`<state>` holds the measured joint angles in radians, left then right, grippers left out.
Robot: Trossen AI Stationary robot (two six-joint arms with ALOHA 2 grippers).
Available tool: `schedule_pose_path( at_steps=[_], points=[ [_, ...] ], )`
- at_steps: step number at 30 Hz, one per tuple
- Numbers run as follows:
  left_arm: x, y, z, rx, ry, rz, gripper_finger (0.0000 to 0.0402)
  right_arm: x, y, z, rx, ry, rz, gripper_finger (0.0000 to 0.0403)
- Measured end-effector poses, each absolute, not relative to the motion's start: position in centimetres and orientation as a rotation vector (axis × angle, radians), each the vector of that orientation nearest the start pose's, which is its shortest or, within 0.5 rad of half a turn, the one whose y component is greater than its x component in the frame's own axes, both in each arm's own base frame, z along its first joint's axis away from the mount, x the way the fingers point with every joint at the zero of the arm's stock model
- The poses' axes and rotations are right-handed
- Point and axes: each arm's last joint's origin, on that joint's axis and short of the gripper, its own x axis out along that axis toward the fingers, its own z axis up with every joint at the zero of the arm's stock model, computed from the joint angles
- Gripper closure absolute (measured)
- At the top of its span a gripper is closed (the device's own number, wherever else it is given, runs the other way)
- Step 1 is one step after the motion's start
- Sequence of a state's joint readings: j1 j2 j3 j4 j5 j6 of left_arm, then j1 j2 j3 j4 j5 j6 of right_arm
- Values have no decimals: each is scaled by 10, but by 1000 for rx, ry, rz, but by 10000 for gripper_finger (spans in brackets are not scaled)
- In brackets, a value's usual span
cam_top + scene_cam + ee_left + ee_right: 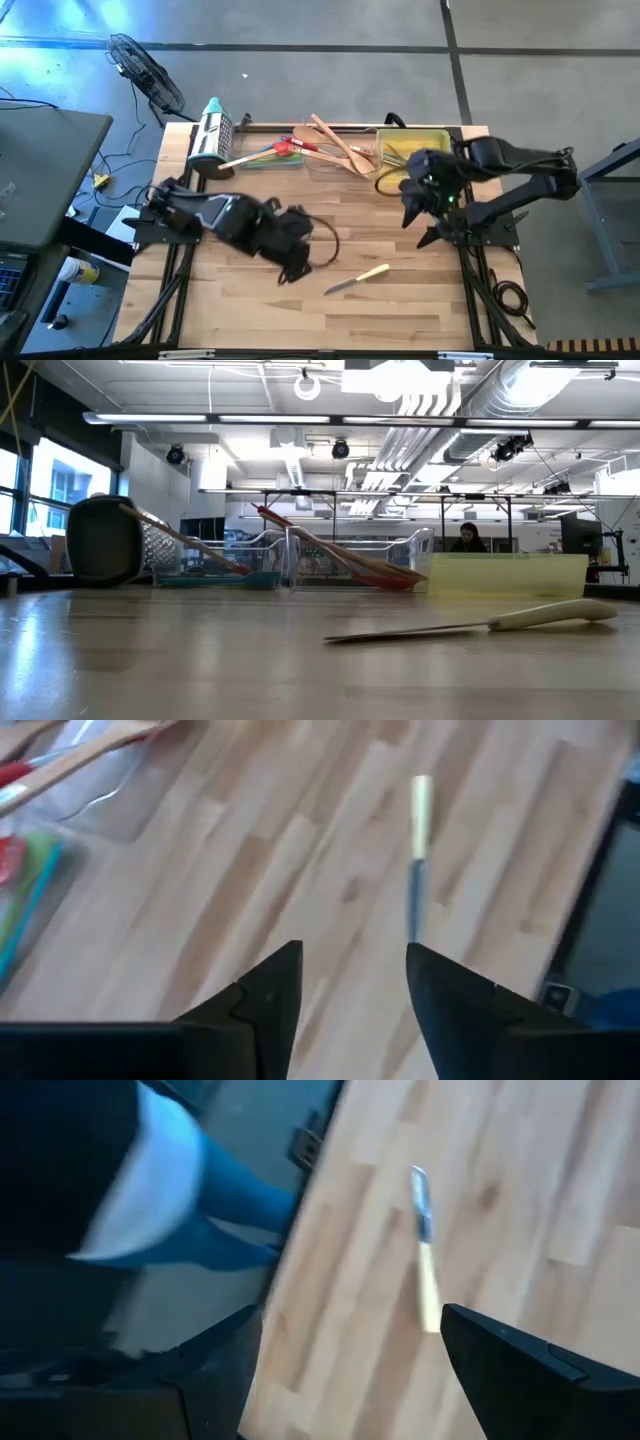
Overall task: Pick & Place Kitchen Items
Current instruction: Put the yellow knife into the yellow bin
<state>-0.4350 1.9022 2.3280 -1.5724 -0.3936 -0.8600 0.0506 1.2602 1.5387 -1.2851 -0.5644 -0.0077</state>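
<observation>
- Dark left gripper (290,272) fingers (270,995) parted, nothing between, above bare wood just beside one cream-handled knife (358,279).
- Right gripper (412,210) jaws spread wide, empty, near yellow tray (412,133).
- One knife flat on table (420,290), well apart from trays.
- Two wooden spoons (338,146), red spatula (292,148) across clear tray (330,163); rest there overlapped, uncountable.
- One grater (211,138), far left corner.

No writing, label, brand or number can be read anywhere in these views. The far room holds a person, windows, and ceiling ducts and lights.
</observation>
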Motion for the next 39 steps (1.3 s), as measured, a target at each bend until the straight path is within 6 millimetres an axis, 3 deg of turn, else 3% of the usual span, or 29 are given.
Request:
schedule_pose_path(
  at_steps=[4,9,16,27,33,39],
  points=[
    [306,-161,423,-277,947,334,224,206,45,398,101,1025,430,101],
    [293,-180,418,-243,918,369,224,205,69,394,-82,1029,268,101],
    [285,-199,405,-168,933,361,224,220,109,376,-141,1068,182,101],
    [271,-226,359,-193,1092,407,224,282,152,309,-193,1204,169,101],
    [261,-242,332,-104,1109,404,224,301,167,264,-171,1394,236,101],
    [255,-252,314,-50,1083,402,224,314,173,232,-187,1495,232,101]
  ],
)
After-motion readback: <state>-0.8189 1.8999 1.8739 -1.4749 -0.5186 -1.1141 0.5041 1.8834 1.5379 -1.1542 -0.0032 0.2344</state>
